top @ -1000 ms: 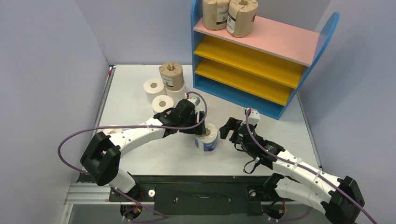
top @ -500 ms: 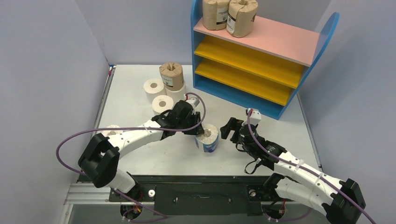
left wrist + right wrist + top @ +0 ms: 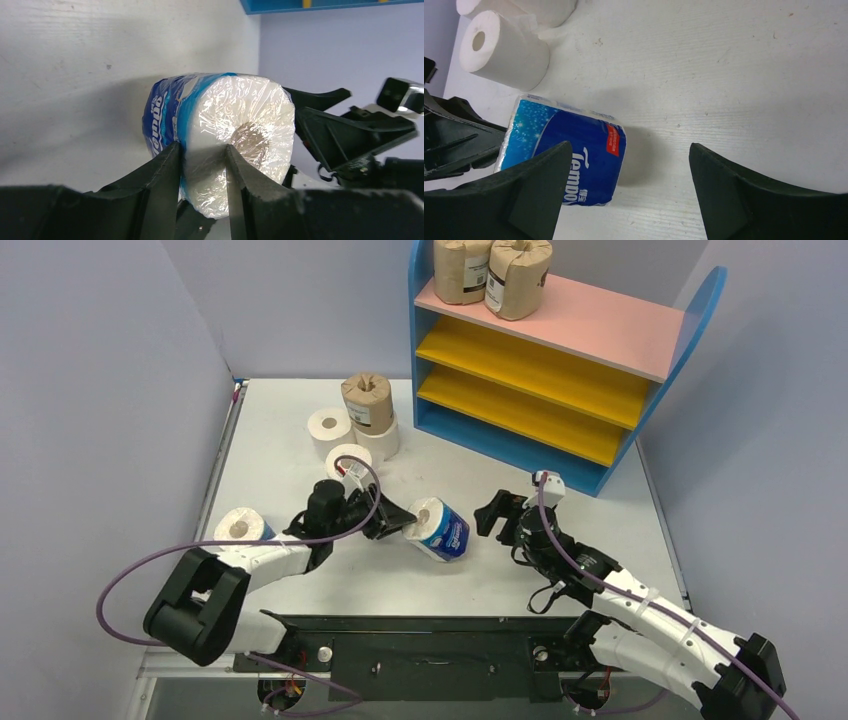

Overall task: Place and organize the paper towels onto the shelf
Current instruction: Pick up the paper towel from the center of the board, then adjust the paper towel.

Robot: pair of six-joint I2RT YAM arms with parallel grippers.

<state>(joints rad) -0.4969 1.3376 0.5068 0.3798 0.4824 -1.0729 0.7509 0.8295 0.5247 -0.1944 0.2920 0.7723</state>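
Observation:
My left gripper (image 3: pixel 404 523) is shut on a blue-and-white Tempo paper towel roll (image 3: pixel 438 530), now tilted partway over at mid-table. In the left wrist view its fingers (image 3: pixel 167 167) pinch the roll's wall (image 3: pixel 225 115) beside the core. To the roll's right my right gripper (image 3: pixel 493 516) stands open with nothing in it, its jaws wide beside the roll (image 3: pixel 569 160). The shelf (image 3: pixel 560 360) stands at the back right with two brown rolls (image 3: pixel 462 268) (image 3: pixel 517 275) on its pink top board. Its yellow boards are bare.
A brown roll (image 3: pixel 367 400) sits on a white one at the back left, with two more white rolls (image 3: pixel 328 430) (image 3: pixel 347 458) beside it. Another roll (image 3: pixel 240 527) stands by the left arm. Walls close in on both sides.
My left gripper closed on the Tempo roll's wall and turned, tipping the roll from upright to partway over. The right gripper barely moved.

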